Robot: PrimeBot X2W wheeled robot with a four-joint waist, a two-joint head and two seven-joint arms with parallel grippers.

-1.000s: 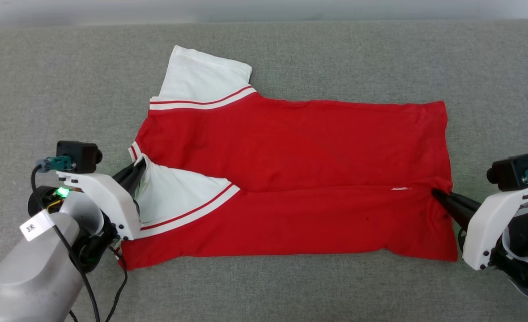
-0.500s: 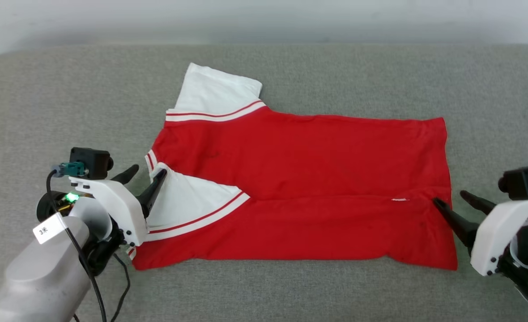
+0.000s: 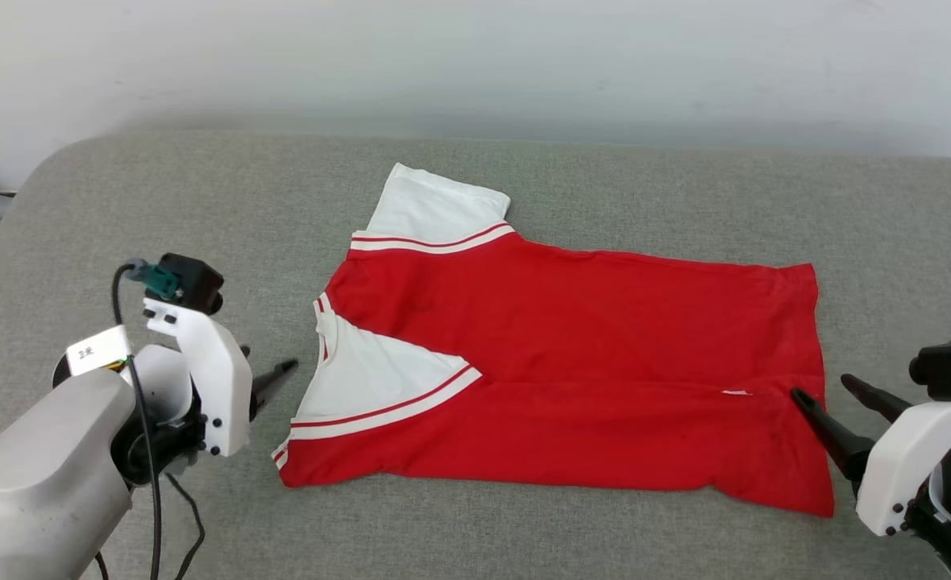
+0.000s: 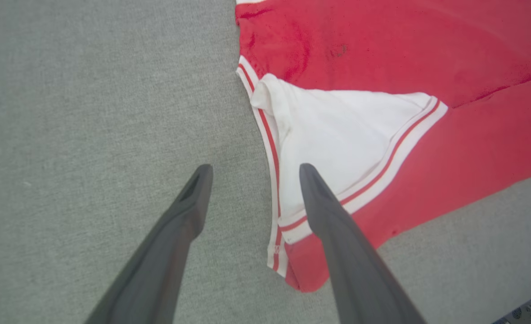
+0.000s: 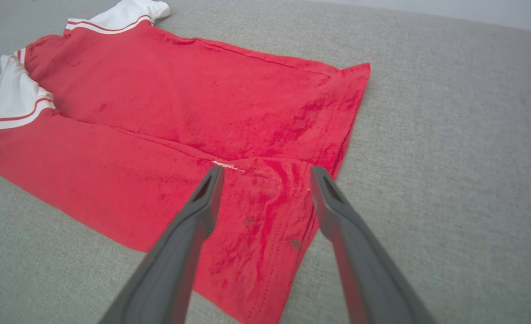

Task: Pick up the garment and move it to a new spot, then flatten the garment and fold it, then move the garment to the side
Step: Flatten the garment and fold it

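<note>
Nearest the robot, the left hand (image 3: 268, 359) (image 4: 255, 168) hangs with its two dark fingers spread wide and holds nothing. It is just beside the collar end of the garment (image 3: 572, 354) (image 4: 427, 54) (image 5: 180, 99). In the left wrist view one finger is over bare grey cloth and the other over the edge of the near sleeve (image 3: 371, 379) (image 4: 337, 130).

The right hand (image 3: 822, 387) (image 5: 266, 170) is likewise wide open and empty at the hem end. One of its fingers is above the red cloth and the other along the hem's edge.

Between the hands the red jersey T-shirt lies flat on the grey upholstered surface (image 3: 201, 209), collar to the robot's left and hem to its right. Its near long side is folded over onto the body. The near white sleeve, with its red-and-white trim, lies on top of that fold. A small white mark (image 3: 737, 392) (image 5: 227, 165) shows at the fold line near the hem.

Farther back, the far sleeve (image 3: 435, 205) sticks out from the shoulder, unfolded. Beyond the surface's edge stands a pale wall (image 3: 475, 64).
</note>
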